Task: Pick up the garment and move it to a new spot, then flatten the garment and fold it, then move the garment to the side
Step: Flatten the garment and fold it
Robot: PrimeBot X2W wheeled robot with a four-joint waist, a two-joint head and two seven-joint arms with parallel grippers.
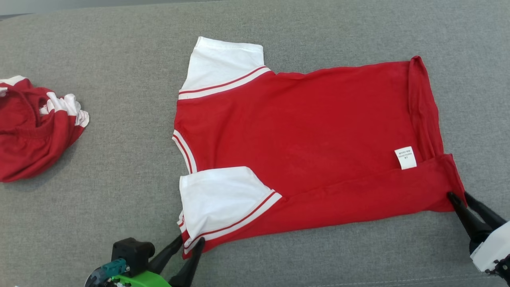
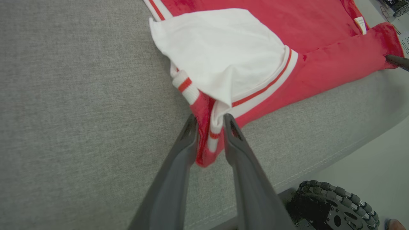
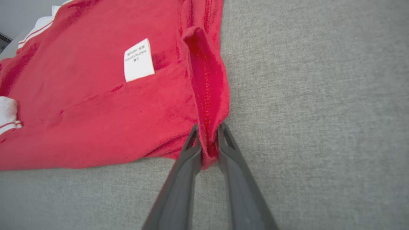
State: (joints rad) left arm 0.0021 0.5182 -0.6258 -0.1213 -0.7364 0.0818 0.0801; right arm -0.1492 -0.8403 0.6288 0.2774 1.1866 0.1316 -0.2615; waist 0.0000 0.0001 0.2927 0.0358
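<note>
Red-and-white T-shirt point(image 1: 303, 135) lies flat on the grey cloth-covered bench point(image 1: 119, 59), near edge folded over. Left gripper point(image 1: 190, 238) straddles the near sleeve corner, right gripper point(image 1: 458, 194) the hem corner. Both jaws stand slightly spread, cloth loose between them. Another red garment point(image 1: 28, 135) sits crumpled well apart.

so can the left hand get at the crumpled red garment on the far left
Probably yes: bare cushion lies between the left hand and the crumpled garment, but the shirt's corner sits between its fingers and must come free first.
</note>
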